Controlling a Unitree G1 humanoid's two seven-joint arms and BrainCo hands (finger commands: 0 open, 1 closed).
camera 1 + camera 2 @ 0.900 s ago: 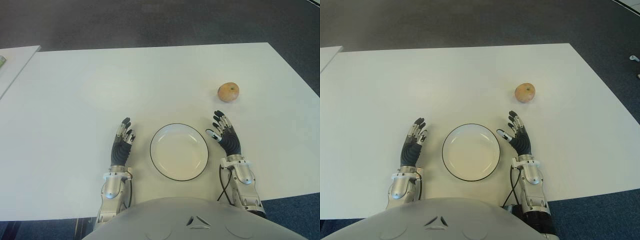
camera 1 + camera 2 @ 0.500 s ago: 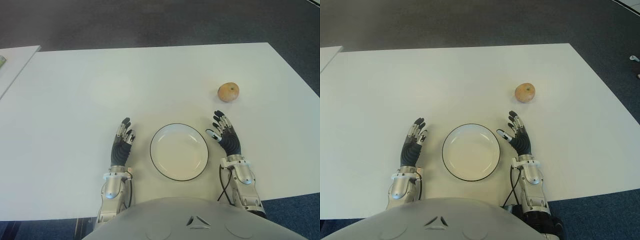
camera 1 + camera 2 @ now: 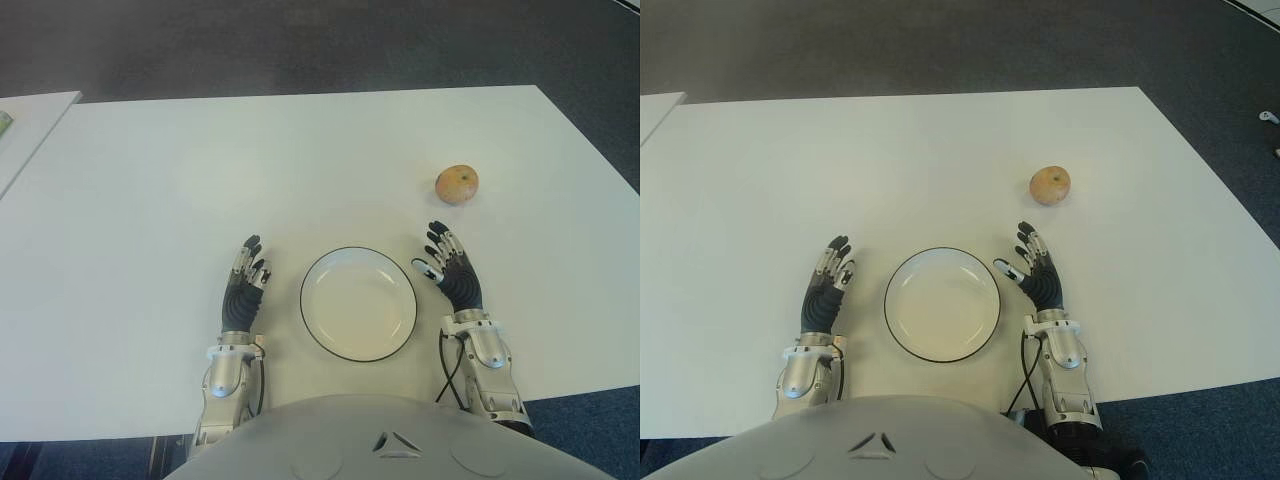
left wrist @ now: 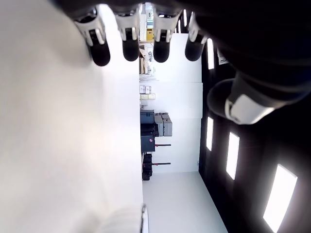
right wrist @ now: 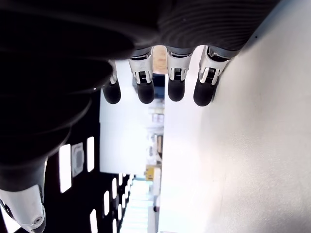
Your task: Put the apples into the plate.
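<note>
While both arms reach forward from the body at the near edge, the white worktop (image 3: 150,200) carries everything. Left robot hand (image 3: 243,287) shows just left of the plate (image 3: 358,304), fingers (image 4: 101,46) stretched out straight and slightly fanned, holding nothing; its wrist view shows four fingertips lined up over the white surface, thumb off to one side. Right robot hand (image 3: 450,270) shows just right of the plate, fingers extended and loosely spread too, thumb angled in toward the plate's rim, palm empty. Its wrist view has the fingers (image 5: 204,85) straight, close to the worktop; actual contact I cannot tell. Both forearms lie roughly parallel, fingertips pointing away from the robot.

Between the hands sits the round white plate with its dark rim, nothing in it. Farther out and to the right, beyond the right fingertips and apart from them, one apple (image 3: 457,184) sits on the worktop, yellowish with a reddish blush, stem dimple facing up. Beyond the far edge, dark floor (image 3: 300,45); at far left, another white table (image 3: 25,125) stands beside this one.
</note>
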